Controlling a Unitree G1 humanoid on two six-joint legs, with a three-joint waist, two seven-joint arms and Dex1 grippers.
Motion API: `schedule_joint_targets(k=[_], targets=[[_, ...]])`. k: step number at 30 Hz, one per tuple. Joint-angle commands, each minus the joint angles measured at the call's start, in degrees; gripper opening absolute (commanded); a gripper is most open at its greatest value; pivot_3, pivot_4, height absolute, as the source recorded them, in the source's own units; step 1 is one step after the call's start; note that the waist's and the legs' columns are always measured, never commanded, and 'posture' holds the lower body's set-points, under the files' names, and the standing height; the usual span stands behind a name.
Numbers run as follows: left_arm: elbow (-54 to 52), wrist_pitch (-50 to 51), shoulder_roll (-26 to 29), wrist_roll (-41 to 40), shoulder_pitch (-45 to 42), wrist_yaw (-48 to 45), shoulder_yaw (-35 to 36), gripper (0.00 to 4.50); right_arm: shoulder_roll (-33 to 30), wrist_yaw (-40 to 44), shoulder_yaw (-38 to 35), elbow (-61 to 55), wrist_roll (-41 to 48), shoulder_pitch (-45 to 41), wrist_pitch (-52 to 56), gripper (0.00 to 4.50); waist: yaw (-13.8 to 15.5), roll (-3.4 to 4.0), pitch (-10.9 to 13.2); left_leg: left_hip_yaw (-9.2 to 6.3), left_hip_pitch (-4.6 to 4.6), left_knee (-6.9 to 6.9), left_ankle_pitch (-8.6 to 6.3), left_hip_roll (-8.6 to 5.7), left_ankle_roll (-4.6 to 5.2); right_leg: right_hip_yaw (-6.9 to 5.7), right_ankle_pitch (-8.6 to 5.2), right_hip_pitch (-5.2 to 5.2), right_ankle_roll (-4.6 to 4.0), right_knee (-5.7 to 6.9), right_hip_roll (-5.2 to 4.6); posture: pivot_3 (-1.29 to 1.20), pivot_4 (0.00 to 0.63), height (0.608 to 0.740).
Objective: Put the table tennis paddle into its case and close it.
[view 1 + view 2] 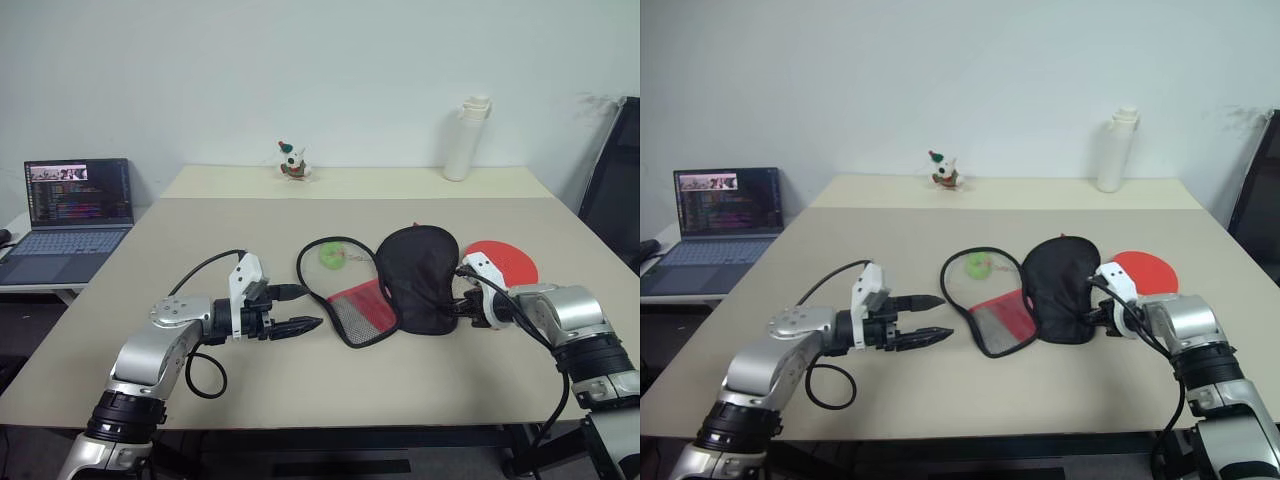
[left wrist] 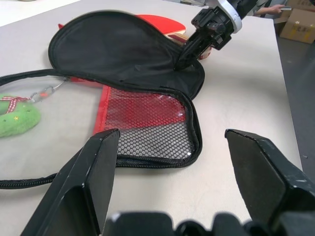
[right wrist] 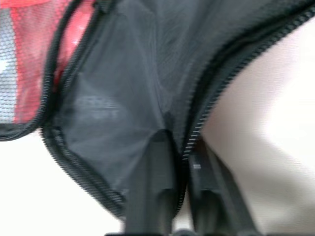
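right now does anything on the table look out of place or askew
Yes. The case lies open with its black upper half flopped beside the table tennis paddle, which sits outside. The right gripper pinches that half's zip edge.

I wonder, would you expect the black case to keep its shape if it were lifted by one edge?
Probably not. The case looks like thin fabric: its upper flap is bunched and creased beside the paddle where the right end effector pinches its edge, so it should droop. It seems light and could drag along the table rather than stay put.
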Motion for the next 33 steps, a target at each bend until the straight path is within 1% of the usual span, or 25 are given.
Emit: schedule_joint_targets(k=[1,3,4,5,6,7,8,9,13,17,21,26,33], targets=[[-1.27,-1.43,-0.03,0.16,-0.46,0.01,-0.08,3.74,-1.76,-1.04,-2.42,-2.18,-1.28,-0.82,-2.41,2.01,0.0,0.01,0.0,0.0,0.0,0.0,0.0,0.0,0.0,0.0,0.0,0.0,0.0,0.0,0.0,0.0,0.15,0.74],[-1.13,-1.56,-0.08,0.16,-0.58,-0.02,-0.2,3.74,-2.85,-1.43,-3.39,-3.41,-1.5,-0.32,-2.66,2.65,0.0,0.07,0.05,-0.01,0.0,0.0,0.0,0.0,0.0,-0.01,0.0,0.0,0.0,0.01,0.0,0.0,0.15,0.74],[-0.96,-1.72,-0.08,0.17,-0.7,-0.1,-0.29,3.74,-3.6,-2.06,-4.73,-4.35,-1.26,0.03,-2.4,3.09,0.02,0.11,0.09,-0.01,0.0,0.0,0.0,0.0,0.0,0.0,0.0,0.0,0.0,0.01,0.0,0.0,0.15,0.74],[-0.88,-1.88,-0.04,0.15,-0.71,-0.18,-0.36,3.74,-4.16,-2.6,-6.25,-5.59,-0.81,0.47,-1.78,3.37,0.02,0.14,0.14,0.0,-0.01,0.0,0.0,-0.01,0.0,0.0,0.0,0.0,0.0,0.0,-0.02,0.0,0.15,0.74],[-0.69,-2.08,-0.02,0.16,-0.81,-0.29,-0.41,3.74,-4.77,-3.74,-8.97,-8.01,0.14,1.23,-0.21,3.76,0.04,0.16,0.16,0.0,-0.02,0.0,0.0,-0.01,0.0,0.0,0.0,-0.01,0.01,0.0,-0.02,0.0,0.15,0.74],[-0.51,-2.25,-0.01,0.16,-0.91,-0.39,-0.45,3.74,-5.2,-5.08,-11.47,-10.68,0.79,2.32,1.11,4.01,0.07,0.18,0.17,-0.01,-0.03,0.0,0.0,-0.02,0.0,-0.01,0.0,-0.01,0.01,0.0,-0.03,0.0,0.15,0.74],[-0.36,-2.4,0.0,0.17,-0.99,-0.48,-0.49,3.74,-5.13,-6.79,-13.66,-12.76,1.13,3.32,2.19,4.36,0.13,0.18,0.17,-0.01,-0.04,-0.01,0.0,-0.02,0.0,-0.01,-0.01,-0.01,0.02,0.0,-0.03,0.0,0.15,0.74],[-0.24,-2.52,0.0,0.18,-1.05,-0.54,-0.51,3.74,-4.76,-8.57,-15.39,-14.26,1.24,4.17,3.06,4.44,0.15,0.18,0.17,-0.03,-0.04,-0.02,0.0,-0.01,0.0,-0.02,-0.02,-0.01,0.03,0.0,-0.03,0.0,0.15,0.74],[0.68,-3.21,-0.12,0.55,-1.76,-1.3,-1.17,3.74,-1.17,-18.61,-20.87,-18.32,-1.54,8.26,4.14,4.44,0.19,0.17,0.17,-0.03,-0.02,-0.02,0.0,0.0,0.0,-0.01,-0.02,0.0,0.04,0.01,-0.02,0.0,0.15,0.74],[3.04,-4.32,-0.44,1.32,-3.92,-2.57,-2.12,3.74,7.15,-31.14,-27.08,-20.85,-3.37,9.63,6.11,4.44,0.0,0.19,0.18,0.03,0.0,0.01,0.0,-0.01,0.0,0.06,-0.03,-0.02,0.04,0.07,0.0,0.0,0.15,0.74],[5.1,-5.3,-0.88,1.94,-5.74,-3.38,-2.83,3.74,13.25,-38.33,-29.68,-20.57,-4.09,8.75,6.0,4.44,-0.05,0.2,0.18,0.05,0.02,0.0,0.0,0.0,0.0,0.09,-0.03,-0.03,0.04,0.09,0.03,0.0,0.15,0.74],[6.32,-6.18,-1.22,2.47,-6.7,-3.83,-3.3,3.74,15.69,-42.73,-30.18,-16.18,-5.19,6.86,3.7,4.44,-0.05,0.24,0.21,0.13,-0.04,-0.03,0.0,-0.02,0.0,0.18,-0.03,-0.12,0.05,0.08,0.01,0.0,0.15,0.74],[6.45,-6.46,-1.72,3.09,-6.41,-3.77,-3.08,3.74,15.04,-43.55,-28.25,-7.42,-5.83,4.93,-0.2,4.44,-0.1,0.24,0.21,0.17,-0.02,-0.05,0.0,-0.02,0.0,0.21,-0.03,-0.12,0.05,0.08,0.02,0.0,0.15,0.74]])
